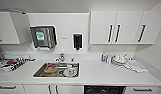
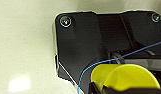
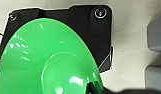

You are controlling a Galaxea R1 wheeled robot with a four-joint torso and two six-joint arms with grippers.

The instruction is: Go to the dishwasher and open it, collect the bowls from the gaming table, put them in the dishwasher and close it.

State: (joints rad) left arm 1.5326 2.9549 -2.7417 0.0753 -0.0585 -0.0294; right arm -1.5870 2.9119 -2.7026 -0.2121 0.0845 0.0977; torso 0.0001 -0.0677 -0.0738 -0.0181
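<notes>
A small yellow bowl (image 2: 126, 76) shows close up in the left wrist view, held over a pale floor, with my left gripper (image 2: 102, 87) shut on its rim. In the right wrist view a wide lime-green bowl (image 3: 43, 60) is tilted on edge, and my right gripper (image 3: 96, 88) is shut on its edge. Ahead in the head view, the dishwasher (image 1: 104, 89) is a dark open bay under the white counter (image 1: 96, 75), right of the sink. The gaming table is out of view.
A steel sink (image 1: 56, 70) holding dishes sits in the counter, with a tap (image 1: 61, 58) behind it. Stacked dishes (image 1: 118, 60) and a cloth lie to the right, clutter (image 1: 11, 63) to the left. White wall cabinets (image 1: 116, 27), a paper dispenser (image 1: 43, 37) and a soap dispenser (image 1: 77, 41) hang above.
</notes>
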